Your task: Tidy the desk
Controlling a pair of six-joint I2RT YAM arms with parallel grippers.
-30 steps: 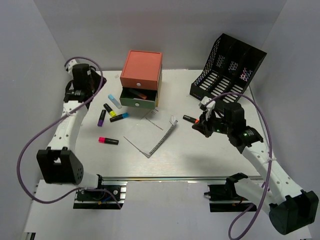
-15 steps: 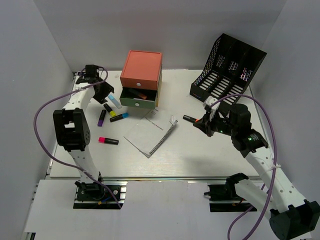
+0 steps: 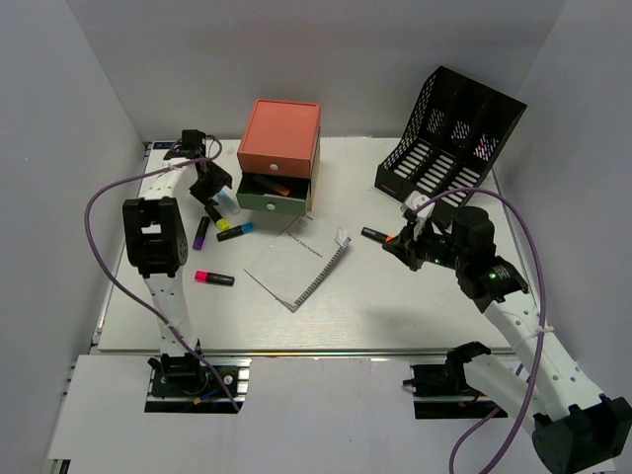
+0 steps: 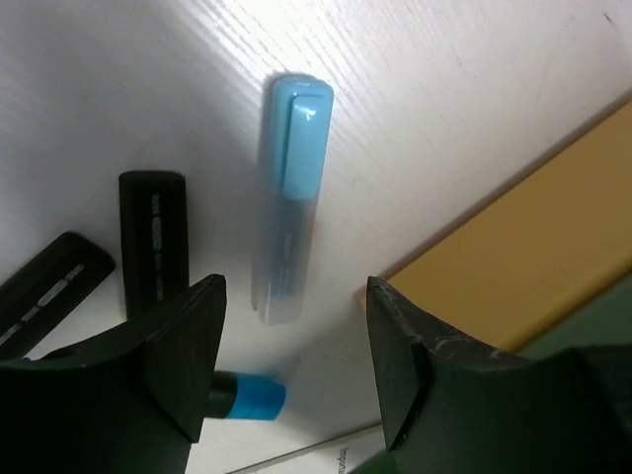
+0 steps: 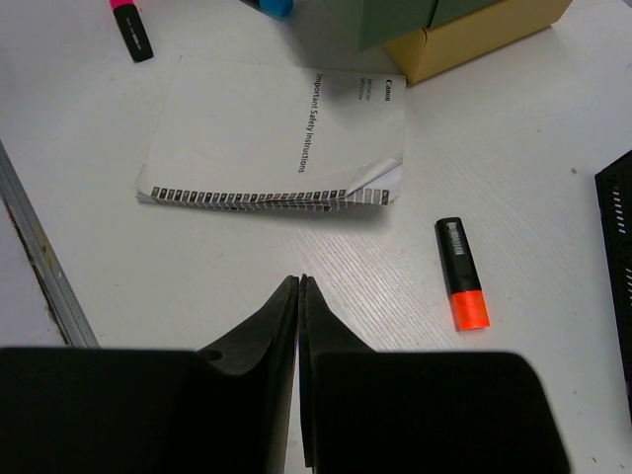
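1. The desk (image 3: 395,296) is the wide white tabletop that fills the middle of the top view. A metal rail (image 3: 326,351) runs along its 6 o'clock edge, just ahead of the arm bases.
2. A printed booklet (image 3: 296,262) lies flat near the desk's centre, with one corner curled up.
3. The left claw (image 3: 210,188) is at about 10 o'clock from the centre, beside the drawer box (image 3: 279,138). Its jaws stand wide apart and hold nothing.
4. In the left wrist view the left claw (image 4: 294,326) hangs over the near end of a light-blue highlighter (image 4: 286,197). The highlighter lies on the desk in line with the gap, and neither finger touches it.
5. The right claw (image 3: 393,244) is at about 3 o'clock from the centre. In its wrist view the fingers (image 5: 286,306) are pressed together with nothing between them, above bare desk.
6. An orange-tipped highlighter (image 5: 461,274) lies on the desk near the right claw, untouched, at about 10 o'clock from it in the top view.
7. Yellow (image 3: 214,216), purple (image 3: 200,233) and blue (image 3: 235,231) highlighters cluster at about 6 o'clock from the left claw. A pink one (image 3: 213,278) lies apart, nearer the rail.
8. The drawer box has its green drawer (image 3: 274,193) pulled open.
9. A black mesh file rack (image 3: 449,133) stands at about 2 o'clock.
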